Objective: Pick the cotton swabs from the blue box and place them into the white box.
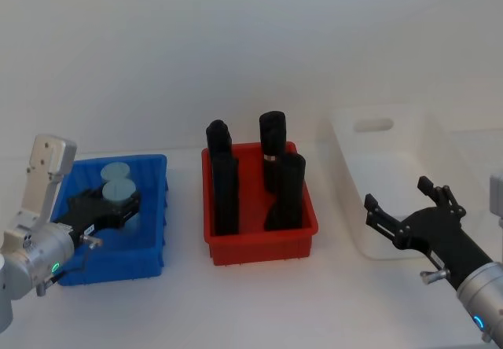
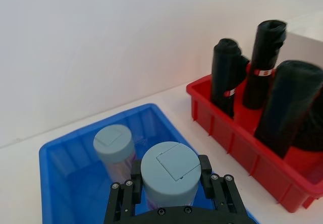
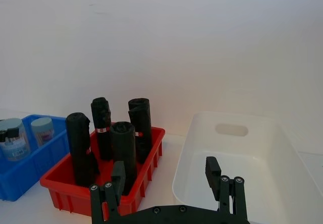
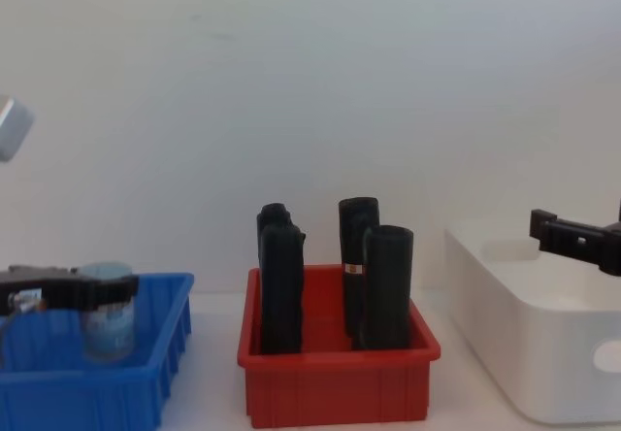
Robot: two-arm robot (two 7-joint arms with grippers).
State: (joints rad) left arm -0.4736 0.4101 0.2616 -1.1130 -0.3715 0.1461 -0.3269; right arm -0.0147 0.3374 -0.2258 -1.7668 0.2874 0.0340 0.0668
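Observation:
Two cotton swabs tubs with pale grey-blue lids stand in the blue box [image 1: 157, 207] at the left. My left gripper [image 1: 118, 203] reaches into the box and is shut on the nearer tub [image 2: 169, 176], a black finger [image 2: 204, 167] on each side. The other tub [image 2: 114, 144] stands free just behind it. From the side, the held tub [image 4: 105, 319] has its lid just above the blue box rim [image 4: 146, 373]. The white box [image 1: 354, 176] stands at the right, and my right gripper [image 1: 405, 219] hovers open at its near side with nothing between its fingers.
A red bin [image 1: 259, 243] holding several tall black rolls [image 1: 224, 184] stands between the blue and white boxes. A white wall rises behind the table. Bare tabletop lies in front of all three bins.

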